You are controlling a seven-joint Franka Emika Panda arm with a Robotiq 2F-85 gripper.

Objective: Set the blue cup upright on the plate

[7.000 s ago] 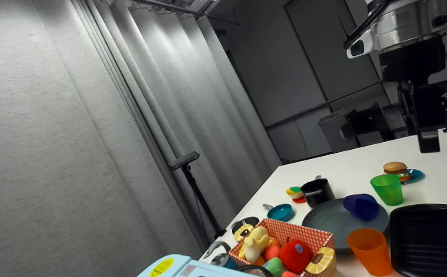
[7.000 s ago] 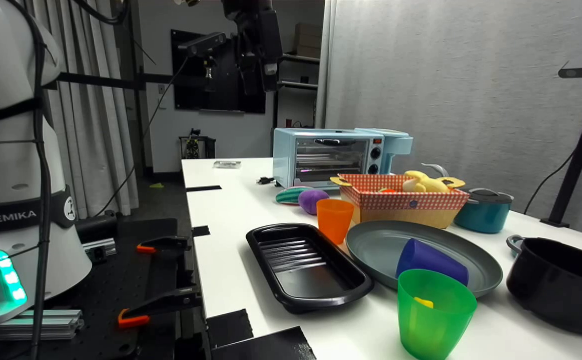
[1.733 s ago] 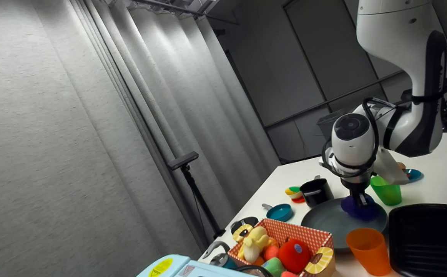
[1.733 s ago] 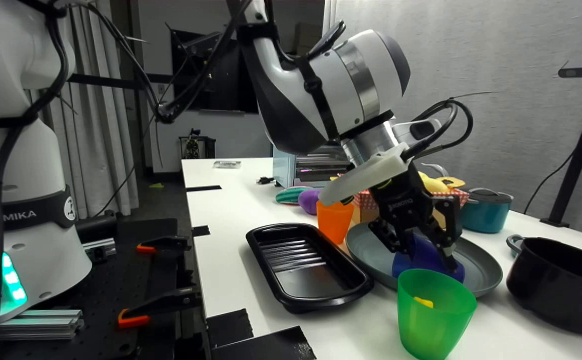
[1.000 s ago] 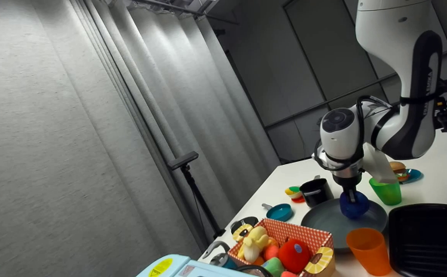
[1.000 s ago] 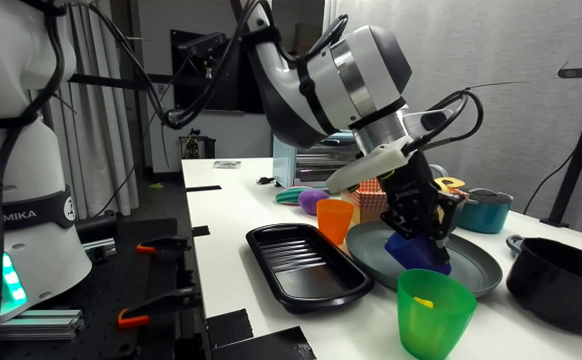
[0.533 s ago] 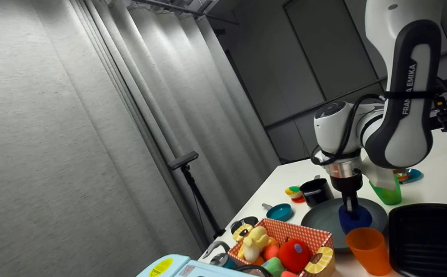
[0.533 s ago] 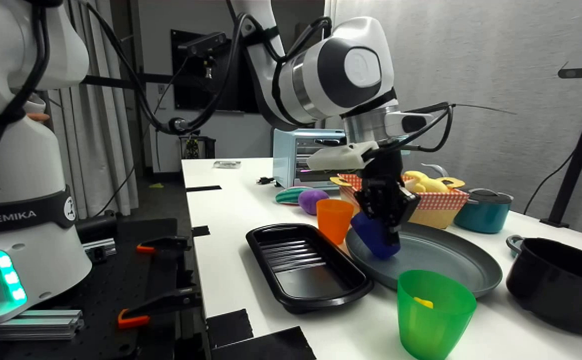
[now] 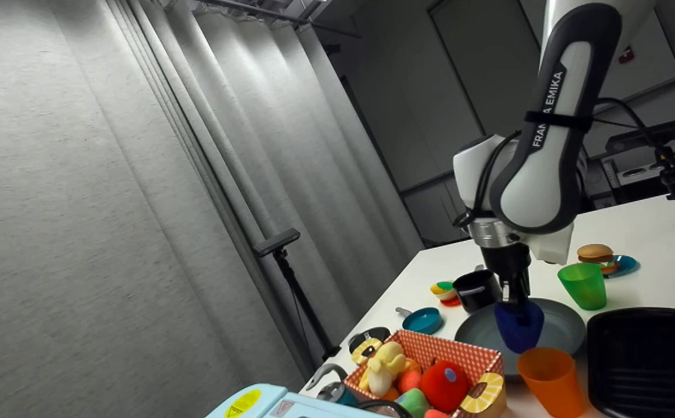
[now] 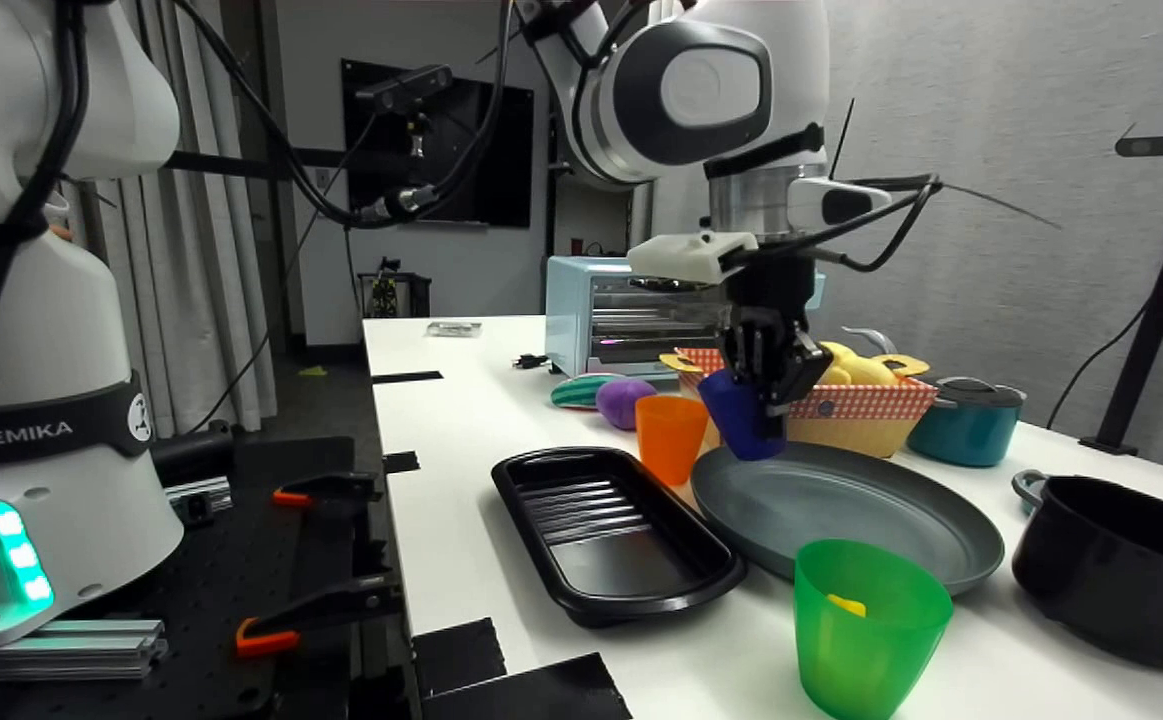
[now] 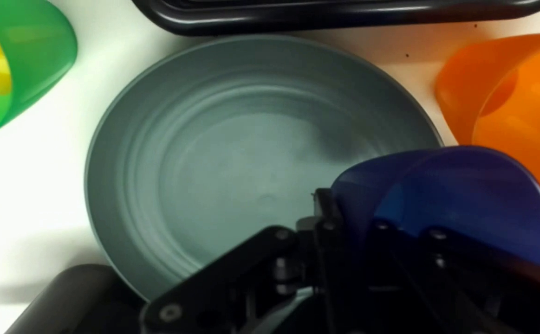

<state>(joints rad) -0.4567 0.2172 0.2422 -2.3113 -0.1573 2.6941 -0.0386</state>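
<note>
Claw (image 9: 516,307) grips tilted blue cup (image 11: 474,190), right of wrist view; apparent step: righting; next: straighten, lower onto plate (image 11: 232,162).

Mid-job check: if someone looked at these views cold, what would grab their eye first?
Probably the blue cup, held tilted in the claw at the side of the grey plate nearest the orange cup. Next, that vivid orange cup and the green cup, which stand beside the plate, well apart from each other.
</note>
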